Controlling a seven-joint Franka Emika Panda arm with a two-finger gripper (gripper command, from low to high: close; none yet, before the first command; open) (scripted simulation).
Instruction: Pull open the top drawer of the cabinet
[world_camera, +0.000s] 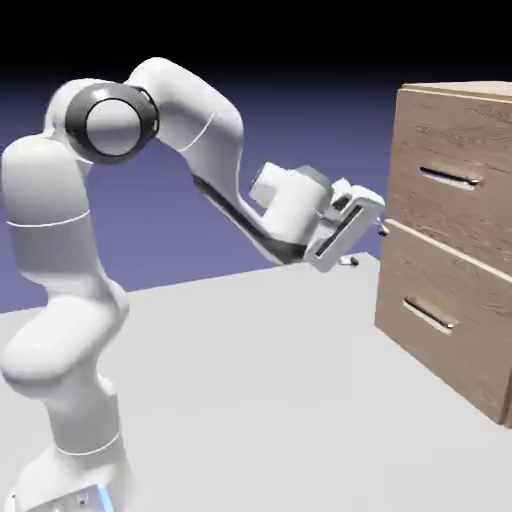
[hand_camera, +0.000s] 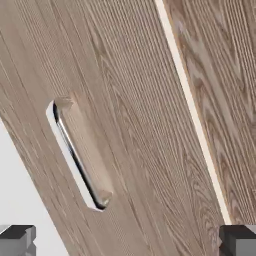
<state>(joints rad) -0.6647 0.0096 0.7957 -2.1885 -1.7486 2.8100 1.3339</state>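
Observation:
The light-brown wood-grain cabinet (world_camera: 455, 250) stands at the exterior view's right. Its top drawer (world_camera: 470, 140) is shut, and the slim silver handle (world_camera: 448, 179) stands out from its front. My gripper (world_camera: 367, 245) hangs open just in front of the cabinet, level with the seam between the two drawers, below and to the left of that handle, touching nothing. In the hand view a pale seam (hand_camera: 192, 110) runs diagonally; the top drawer front (hand_camera: 225, 65) lies to its right, with its handle out of frame. Both grey fingertips (hand_camera: 17, 240) sit wide apart at the bottom edge.
The lower drawer (world_camera: 450, 330) with its own bar handle (world_camera: 430, 316) is shut. In the hand view that handle (hand_camera: 75, 152) fills the left middle. The white table (world_camera: 250, 380) shows beyond the drawer's edge, and a strip of the table (hand_camera: 10, 200) shows lower left.

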